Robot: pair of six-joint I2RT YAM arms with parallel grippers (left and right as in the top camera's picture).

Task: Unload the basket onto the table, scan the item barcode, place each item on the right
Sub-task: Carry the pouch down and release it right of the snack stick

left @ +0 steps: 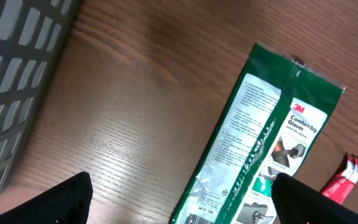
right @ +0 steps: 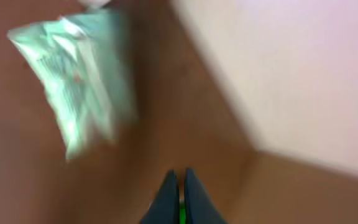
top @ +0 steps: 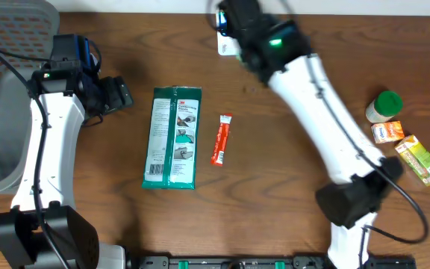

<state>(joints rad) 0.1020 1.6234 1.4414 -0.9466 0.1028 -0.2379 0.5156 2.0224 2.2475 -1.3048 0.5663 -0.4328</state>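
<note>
The left gripper (top: 123,95) hangs open over the left part of the table (top: 275,187). Its jaws are spread wide, and its dark fingers (left: 61,202) show only at the two near corners of the left wrist view, with nothing between them. It points right towards the glove pack (top: 172,138), which is close by but apart from it.

The glove pack is a flat green and white packet. It lies on the wood left of centre, its long side running from far to near and its printed face up.

The right gripper (right: 179,186) is closed, its two fingers pressed together and holding nothing. In the overhead view it appears blurred at the far edge of the table, above a small white object (top: 226,46) that is too smeared to identify.

A red sachet (top: 221,139) lies just right of the pack, not touching it. At the right edge stand a green-capped jar (top: 384,106), an orange box (top: 387,131) and a yellow-green box (top: 422,159), grouped closely together. A grey mesh bin (top: 6,112) sits at the far left.
</note>
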